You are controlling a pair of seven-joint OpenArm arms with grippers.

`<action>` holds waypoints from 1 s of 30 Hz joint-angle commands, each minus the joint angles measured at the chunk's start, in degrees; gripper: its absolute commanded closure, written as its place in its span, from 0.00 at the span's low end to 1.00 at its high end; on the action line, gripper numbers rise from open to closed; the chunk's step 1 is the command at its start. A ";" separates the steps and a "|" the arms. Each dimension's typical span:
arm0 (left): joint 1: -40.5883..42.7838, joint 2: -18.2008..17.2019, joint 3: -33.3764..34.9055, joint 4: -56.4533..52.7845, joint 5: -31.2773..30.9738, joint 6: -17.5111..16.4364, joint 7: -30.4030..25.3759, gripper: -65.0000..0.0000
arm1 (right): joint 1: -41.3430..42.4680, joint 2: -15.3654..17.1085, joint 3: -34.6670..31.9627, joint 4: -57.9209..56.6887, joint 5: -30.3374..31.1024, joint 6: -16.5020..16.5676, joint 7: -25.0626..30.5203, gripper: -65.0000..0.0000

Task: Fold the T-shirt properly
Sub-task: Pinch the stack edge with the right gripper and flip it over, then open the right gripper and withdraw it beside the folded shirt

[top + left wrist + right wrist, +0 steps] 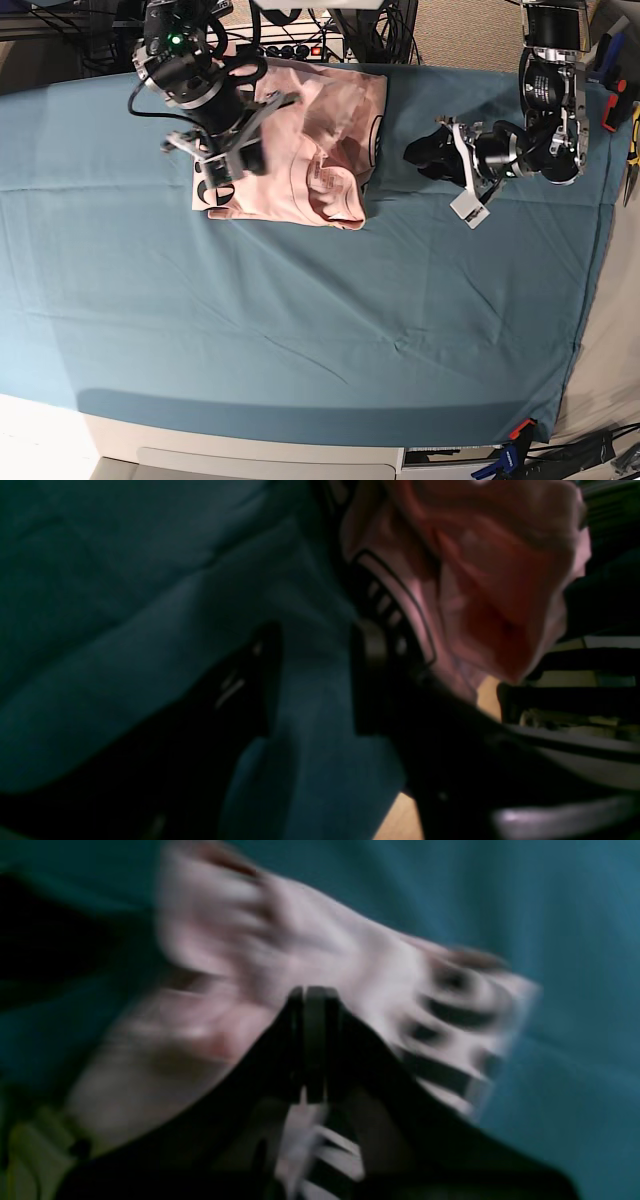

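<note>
The pale pink T-shirt (315,150) lies bunched at the back of the teal table cloth (300,320), black lettering showing at its left edge. My right gripper (228,165) is at that left edge, shut, empty, with the shirt lying below it. In the blurred right wrist view its fingers (312,995) meet over the T-shirt (300,945), and lettered fabric shows between them lower down. My left gripper (447,178) hovers right of the shirt, apart from it. Its dark fingers (370,680) are open over bare cloth, the T-shirt (480,580) beyond them.
Cables and a power strip (290,45) run along the table's back edge behind the shirt. Hand tools (630,140) lie past the cloth's right edge. Clamps (515,432) grip the cloth at the front right corner.
</note>
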 commanded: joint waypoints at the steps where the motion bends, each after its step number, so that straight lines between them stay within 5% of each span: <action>1: -0.79 -0.48 -0.22 0.92 -1.44 -0.47 -1.05 0.63 | 0.17 -0.11 0.04 1.16 -0.35 -0.70 1.60 1.00; 11: -0.79 -0.48 -0.22 0.92 -1.44 -0.47 -1.31 0.63 | 0.20 -0.11 -3.87 -6.56 -0.55 -2.99 1.09 1.00; 24: -0.79 -0.48 -0.22 0.92 -1.44 -0.47 -1.46 0.63 | 0.33 -0.09 -23.98 -6.62 -0.50 6.21 -2.16 1.00; 30: -0.79 -0.48 -0.22 0.92 -1.44 -0.47 -1.46 0.63 | 0.37 -0.11 -26.32 -6.62 3.32 11.58 -3.21 1.00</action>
